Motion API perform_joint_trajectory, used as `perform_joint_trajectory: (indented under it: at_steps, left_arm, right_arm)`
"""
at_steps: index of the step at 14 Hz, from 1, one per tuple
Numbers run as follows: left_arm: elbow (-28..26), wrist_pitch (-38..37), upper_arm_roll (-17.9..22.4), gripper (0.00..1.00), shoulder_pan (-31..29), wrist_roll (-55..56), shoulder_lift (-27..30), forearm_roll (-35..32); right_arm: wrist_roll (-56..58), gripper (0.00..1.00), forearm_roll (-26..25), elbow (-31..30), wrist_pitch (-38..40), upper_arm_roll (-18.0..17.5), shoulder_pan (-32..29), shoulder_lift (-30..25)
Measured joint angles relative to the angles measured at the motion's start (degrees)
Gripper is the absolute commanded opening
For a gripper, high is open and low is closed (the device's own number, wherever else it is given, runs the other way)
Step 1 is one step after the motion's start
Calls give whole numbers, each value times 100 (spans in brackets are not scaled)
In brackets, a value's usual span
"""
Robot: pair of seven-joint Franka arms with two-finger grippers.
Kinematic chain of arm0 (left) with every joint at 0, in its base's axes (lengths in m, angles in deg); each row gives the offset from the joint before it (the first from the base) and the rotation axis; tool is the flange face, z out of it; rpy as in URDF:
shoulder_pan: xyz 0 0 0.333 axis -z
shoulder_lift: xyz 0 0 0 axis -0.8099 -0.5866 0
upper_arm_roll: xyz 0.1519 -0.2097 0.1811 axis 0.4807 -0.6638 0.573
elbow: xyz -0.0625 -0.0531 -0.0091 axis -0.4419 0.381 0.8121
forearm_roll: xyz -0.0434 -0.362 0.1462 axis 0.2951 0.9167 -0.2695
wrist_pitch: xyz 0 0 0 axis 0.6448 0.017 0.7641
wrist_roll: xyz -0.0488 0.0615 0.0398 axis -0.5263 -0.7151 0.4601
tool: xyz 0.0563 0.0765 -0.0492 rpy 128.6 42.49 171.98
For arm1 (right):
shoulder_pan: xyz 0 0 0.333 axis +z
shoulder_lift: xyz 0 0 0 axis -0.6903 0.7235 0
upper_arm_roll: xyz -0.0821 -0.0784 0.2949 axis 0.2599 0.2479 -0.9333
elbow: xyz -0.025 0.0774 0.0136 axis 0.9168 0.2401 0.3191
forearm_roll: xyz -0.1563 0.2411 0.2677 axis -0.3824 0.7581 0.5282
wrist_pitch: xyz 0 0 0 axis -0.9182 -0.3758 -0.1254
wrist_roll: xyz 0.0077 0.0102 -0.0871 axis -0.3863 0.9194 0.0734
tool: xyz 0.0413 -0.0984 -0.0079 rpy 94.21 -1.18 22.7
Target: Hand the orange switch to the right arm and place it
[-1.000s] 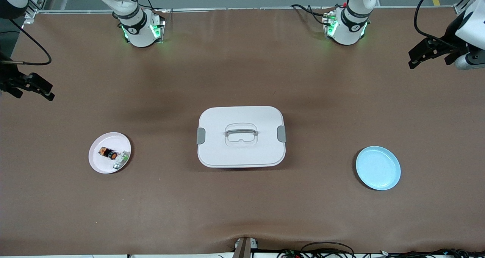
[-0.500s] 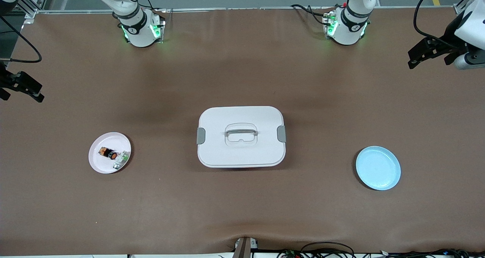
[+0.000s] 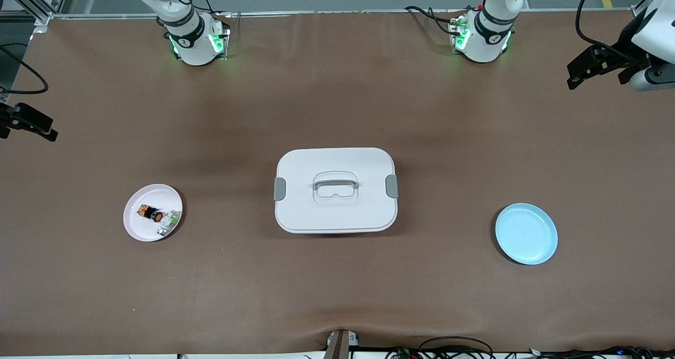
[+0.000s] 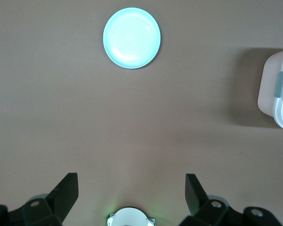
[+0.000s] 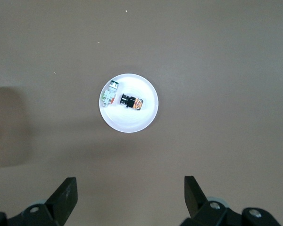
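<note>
The orange switch [image 3: 150, 213] lies on a pink plate [image 3: 136, 227] toward the right arm's end of the table, next to a small green-and-white part [image 3: 169, 222]. In the right wrist view the switch [image 5: 132, 100] lies well below the right gripper [image 5: 130, 183], which is open and empty. In the front view the right gripper [image 3: 35, 126] hangs over the table's edge at its own end. The left gripper [image 3: 596, 76] hangs high over the table's left-arm end. In its wrist view it [image 4: 131, 181] is open and empty.
A white lidded box [image 3: 336, 190] with grey clips and a handle stands mid-table. An empty light blue plate [image 3: 526, 233] lies toward the left arm's end and shows in the left wrist view [image 4: 131, 31]. The box's edge [image 4: 280, 89] shows there too.
The right gripper has drawn outward toward the table's edge at its own end. The left gripper has shifted slightly toward the bases. The switch and plates have not moved.
</note>
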Motion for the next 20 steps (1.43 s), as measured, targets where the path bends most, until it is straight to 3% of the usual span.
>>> perform_joint_trajectory:
  at_steps: [20]
  left_arm:
    - [121, -133, -98, 100, -120, -67, 37, 22]
  right_arm:
    - [10, 100, 0, 154, 75, -11, 2, 118]
